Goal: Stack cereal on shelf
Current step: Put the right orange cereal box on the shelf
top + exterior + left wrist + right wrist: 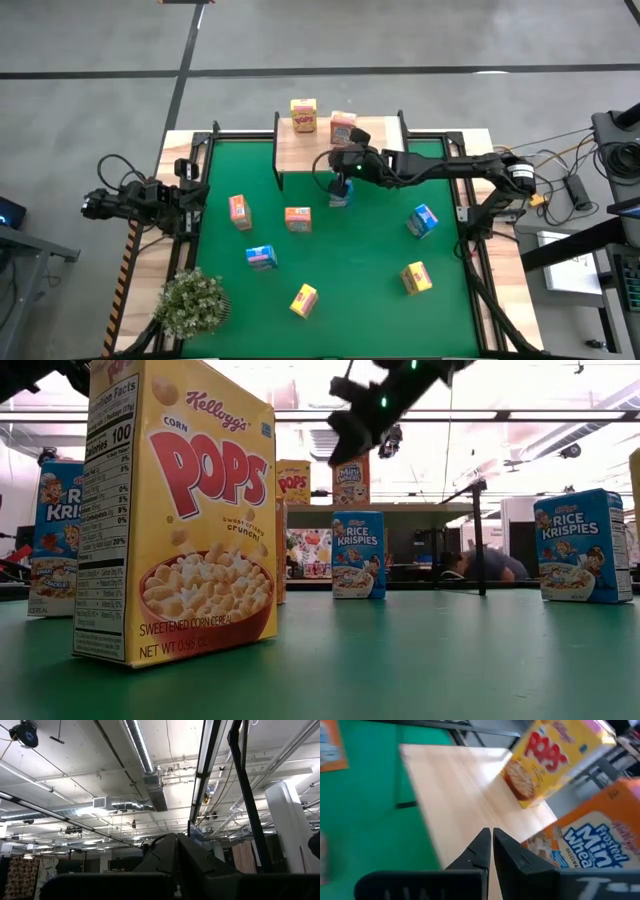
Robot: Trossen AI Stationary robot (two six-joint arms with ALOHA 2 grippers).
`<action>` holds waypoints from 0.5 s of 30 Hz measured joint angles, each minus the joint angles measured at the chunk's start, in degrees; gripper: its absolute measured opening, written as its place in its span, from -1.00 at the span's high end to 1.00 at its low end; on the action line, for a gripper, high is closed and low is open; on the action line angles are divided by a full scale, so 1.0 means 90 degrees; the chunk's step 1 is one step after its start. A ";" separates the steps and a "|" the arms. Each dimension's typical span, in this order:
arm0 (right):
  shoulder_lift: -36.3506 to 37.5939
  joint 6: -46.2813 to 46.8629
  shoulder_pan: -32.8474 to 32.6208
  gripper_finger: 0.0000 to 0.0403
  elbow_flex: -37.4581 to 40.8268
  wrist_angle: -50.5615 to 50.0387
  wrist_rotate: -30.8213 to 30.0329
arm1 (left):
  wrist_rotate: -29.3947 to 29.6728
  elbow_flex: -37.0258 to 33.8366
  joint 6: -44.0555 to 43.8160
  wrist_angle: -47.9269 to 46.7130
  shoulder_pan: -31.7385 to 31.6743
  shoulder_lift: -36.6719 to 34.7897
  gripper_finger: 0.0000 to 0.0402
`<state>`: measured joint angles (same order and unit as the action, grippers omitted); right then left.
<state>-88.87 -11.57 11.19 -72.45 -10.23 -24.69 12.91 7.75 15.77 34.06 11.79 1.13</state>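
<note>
Cereal stands in two places: two small printed cardboard boxes are up on the low light-wood plank shelf [300, 145] with thin black legs at the far edge of the green mat [350, 260], and seven remain below. On the shelf, a yellow Corn Pops box [303, 115] stands toward the left end of the plank, and an orange-pink Frosted Mini-Wheats box [342, 128] stands just beside it toward the right arm.

Down on the mat, a blue Rice Krispies box [340, 193] stands upright just in front of the shelf, under the right arm. Farther out lie two more orange-pink boxes [239, 211] and [298, 219], two blue ones [262, 257] and [423, 221], and two yellow ones [304, 299] and [416, 278], scattered well apart. A bushy green potted plant [192, 303] sits at the near left corner.

The right gripper [492, 838] hovers over the shelf's front edge with its fingers pressed together and empty — the wrist view looks down on bare plank, with both shelved boxes just ahead. The left gripper [177, 842] waits off the left side of the bench, fingers together, pointing up at the ceiling.

By my judgement the job is early — two of nine placed, seven still to collect, the nearest blue box being the likely next pick.
</note>
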 joint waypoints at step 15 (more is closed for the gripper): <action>-0.0096 0.0218 0.0886 0.96 0.0538 0.0369 0.0001 | 0.0000 0.0000 0.0002 -0.0027 -0.0005 0.0000 1.00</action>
<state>-89.73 -9.61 19.16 -67.60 -6.91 -24.68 12.91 7.75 15.79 33.82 11.75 1.13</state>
